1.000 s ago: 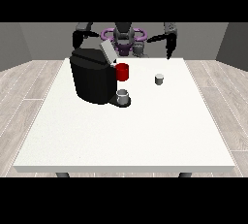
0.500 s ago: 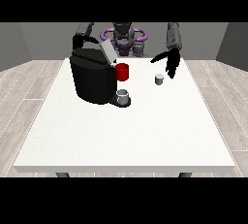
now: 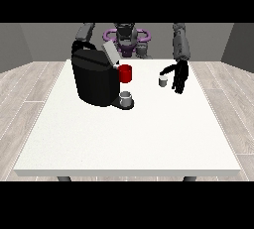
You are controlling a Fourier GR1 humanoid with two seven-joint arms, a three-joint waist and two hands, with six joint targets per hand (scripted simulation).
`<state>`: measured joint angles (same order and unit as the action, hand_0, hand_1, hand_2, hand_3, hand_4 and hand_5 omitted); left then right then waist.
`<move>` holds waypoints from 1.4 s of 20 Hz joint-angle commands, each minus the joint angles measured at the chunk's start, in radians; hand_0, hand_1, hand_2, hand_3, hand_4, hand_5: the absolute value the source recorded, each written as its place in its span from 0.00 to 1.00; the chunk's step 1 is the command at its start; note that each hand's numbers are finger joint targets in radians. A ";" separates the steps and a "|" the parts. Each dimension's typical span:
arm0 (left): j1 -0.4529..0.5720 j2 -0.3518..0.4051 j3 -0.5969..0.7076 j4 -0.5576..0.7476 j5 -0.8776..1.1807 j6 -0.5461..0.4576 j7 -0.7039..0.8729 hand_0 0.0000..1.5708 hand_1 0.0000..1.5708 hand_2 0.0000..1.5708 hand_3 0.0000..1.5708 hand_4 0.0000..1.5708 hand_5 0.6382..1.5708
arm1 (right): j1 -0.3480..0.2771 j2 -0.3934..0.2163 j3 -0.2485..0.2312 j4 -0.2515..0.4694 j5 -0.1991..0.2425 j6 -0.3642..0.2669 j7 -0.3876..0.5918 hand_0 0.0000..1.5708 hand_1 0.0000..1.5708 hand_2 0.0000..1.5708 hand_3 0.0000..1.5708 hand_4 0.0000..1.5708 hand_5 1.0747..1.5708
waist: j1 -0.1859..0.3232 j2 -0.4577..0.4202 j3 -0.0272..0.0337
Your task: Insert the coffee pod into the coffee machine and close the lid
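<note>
While the pod has not yet been picked up, everything below is read from the single front view.

Front view, coffee pod: the small pale coffee pod [image 3: 162, 81] stands upright on the white table [image 3: 129, 139], right of centre in the frame, well apart from the coffee machine [image 3: 95, 78].

Front view, hand at the view's right: this hand [image 3: 179, 77] hangs just beside the pod on its right, fingers pointing down and relaxed, holding nothing; the thumb reaches toward the pod, but whether it touches I cannot tell.

Front view, hand at the view's left: hidden behind the machine, so its fingers cannot be judged.

Front view, machine: black body at left of centre, with its lid [image 3: 110, 53] raised and tilted above the top, a red part [image 3: 125, 73] on its right face and a grey cup [image 3: 126, 97] on the base below.

Risk, the grasp: the pod looks light and short, so fingers closing from one side could tip it or push it leftward across the table rather than enclose it.

Risk, the insertion: the raised lid leans back, away from the opening, but a pod carried in at a tilt may catch on the rim and sit crooked.

Risk, the closing: a crooked pod would likely keep the lid from shutting fully.
</note>
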<state>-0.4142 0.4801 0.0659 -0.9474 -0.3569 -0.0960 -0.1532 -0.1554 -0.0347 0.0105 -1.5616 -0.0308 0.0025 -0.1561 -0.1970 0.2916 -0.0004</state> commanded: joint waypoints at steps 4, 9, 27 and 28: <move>-0.077 0.014 -0.037 0.173 -0.088 -0.036 -0.025 0.00 0.00 0.00 0.00 0.00 1.00 | -0.021 0.004 -0.014 0.018 0.000 -0.025 0.056 0.00 0.00 0.00 0.00 0.29 1.00 | 0.003 0.002 -0.0001; -0.151 0.022 -0.038 0.224 -0.129 -0.030 -0.028 0.00 0.00 0.00 0.00 0.00 1.00 | -0.051 0.025 -0.017 0.096 0.041 -0.061 -0.049 0.00 0.00 0.00 0.00 0.27 1.00 | 0.009 0.063 0.0001; -0.145 -0.098 -0.117 0.214 -0.252 0.055 -0.035 0.75 0.75 0.76 0.69 0.00 1.00 | -0.101 0.027 -0.062 0.228 0.013 -0.063 -0.047 0.00 0.00 0.00 0.00 0.24 1.00 | 0.026 0.012 0.0004; -0.164 -0.068 -0.106 0.214 -0.243 0.018 -0.050 0.75 0.75 0.77 0.69 0.00 1.00 | -0.115 -0.002 -0.084 0.243 0.006 -0.051 -0.044 0.00 0.00 0.00 0.00 0.26 1.00 | 0.030 0.005 0.0004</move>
<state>-0.5716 0.4880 0.0111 -0.7505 -0.5806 -0.0462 -0.1967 -0.2573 -0.0383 -0.0689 -1.3498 -0.0213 -0.0495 -0.2009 -0.1620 0.3027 0.0155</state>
